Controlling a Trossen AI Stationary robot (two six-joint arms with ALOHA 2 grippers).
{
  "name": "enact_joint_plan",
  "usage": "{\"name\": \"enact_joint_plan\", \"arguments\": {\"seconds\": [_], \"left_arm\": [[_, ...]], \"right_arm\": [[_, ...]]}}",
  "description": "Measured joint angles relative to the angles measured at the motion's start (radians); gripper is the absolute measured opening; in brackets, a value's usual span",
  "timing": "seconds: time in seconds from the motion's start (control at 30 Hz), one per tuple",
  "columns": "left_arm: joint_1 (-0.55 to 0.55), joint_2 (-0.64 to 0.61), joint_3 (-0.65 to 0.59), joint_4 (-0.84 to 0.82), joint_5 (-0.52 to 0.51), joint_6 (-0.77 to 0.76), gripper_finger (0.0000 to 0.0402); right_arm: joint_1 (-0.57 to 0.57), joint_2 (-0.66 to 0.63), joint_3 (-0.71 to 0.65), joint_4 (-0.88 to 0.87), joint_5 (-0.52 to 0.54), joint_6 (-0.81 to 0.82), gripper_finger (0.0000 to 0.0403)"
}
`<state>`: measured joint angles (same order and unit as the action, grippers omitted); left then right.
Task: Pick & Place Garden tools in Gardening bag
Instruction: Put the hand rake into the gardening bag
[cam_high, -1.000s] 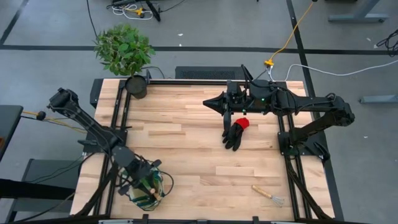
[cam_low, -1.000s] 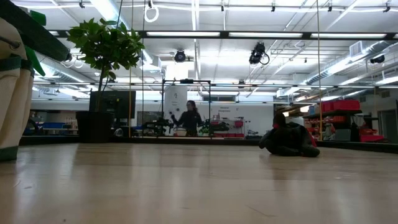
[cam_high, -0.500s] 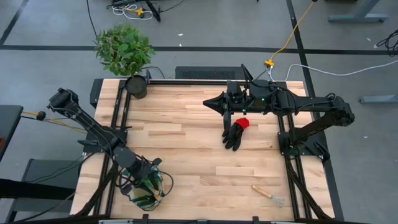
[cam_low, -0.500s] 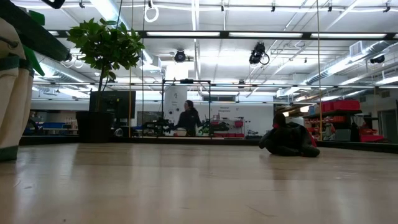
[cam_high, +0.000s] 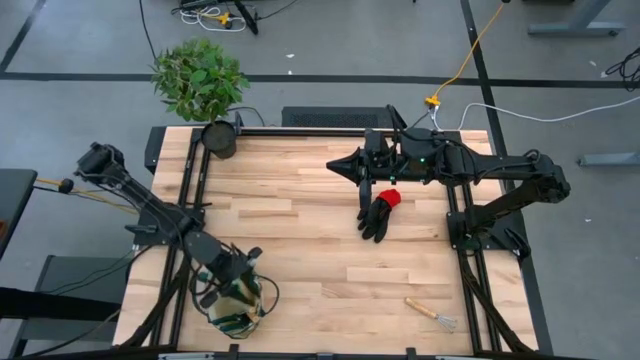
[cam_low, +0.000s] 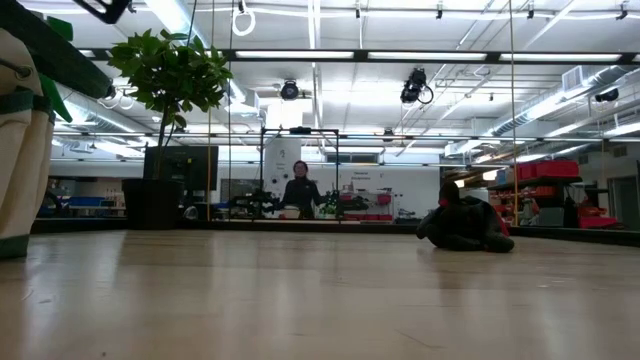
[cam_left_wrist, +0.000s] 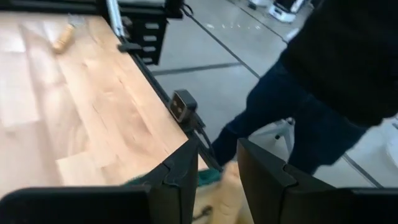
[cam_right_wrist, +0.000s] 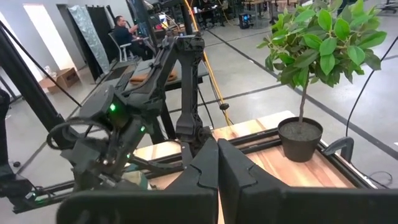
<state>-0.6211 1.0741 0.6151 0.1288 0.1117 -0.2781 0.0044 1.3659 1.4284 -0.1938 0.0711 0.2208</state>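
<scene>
Left gripper (cam_high: 243, 268): lower left of the high view, right over the gardening bag (cam_high: 236, 302). In the left wrist view its 2 fingers (cam_left_wrist: 183, 177) stand a little apart with a pale wooden handle (cam_left_wrist: 226, 196) showing in the gap; whether they touch it cannot be told.
Gardening bag: beige with green trim, at the table's lower-left corner in the high view; at the far left edge of the low view (cam_low: 20, 150).
Right gripper (cam_high: 340, 166): upper middle of the high view, above bare table (cam_high: 300, 230), its fingers closed together on nothing, as the right wrist view shows (cam_right_wrist: 217, 168).
Glove (cam_high: 378, 214): black with a red cuff, flat on the wood right of centre in the high view, just below the right arm's wrist; a dark heap at the right of the low view (cam_low: 465, 226).
Hand fork (cam_high: 430, 312): wooden handle, lying alone in the lower right of the high view, well apart from the bag; seen at the upper left of the left wrist view (cam_left_wrist: 64, 38).
Plant (cam_high: 198, 78): leafy, in a black pot (cam_high: 219, 138) at the table's upper-left corner.
Person (cam_low: 299, 190): standing far back in the room, centre of the low view.
Second person (cam_left_wrist: 336, 81): dark clothes, close beside the table, right side of the left wrist view.
</scene>
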Motion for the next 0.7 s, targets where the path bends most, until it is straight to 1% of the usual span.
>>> {"name": "enact_joint_plan", "arguments": {"seconds": [0.33, 0.47, 0.7], "left_arm": [[0.119, -0.1, 0.0, 0.015, 0.0, 0.001, 0.0119], [0.165, -0.135, 0.0, 0.017, -0.003, 0.002, 0.0119], [0.26, -0.189, 0.001, 0.022, -0.022, 0.003, 0.012]], "right_arm": [[0.0, 0.0, 0.0, -0.042, 0.0, 0.002, 0.0004], [0.0, 0.0, 0.0, -0.069, 0.0, 0.003, 0.0023], [0.0, 0.0, 0.0, -0.131, 0.0, -0.012, 0.0068]]}}
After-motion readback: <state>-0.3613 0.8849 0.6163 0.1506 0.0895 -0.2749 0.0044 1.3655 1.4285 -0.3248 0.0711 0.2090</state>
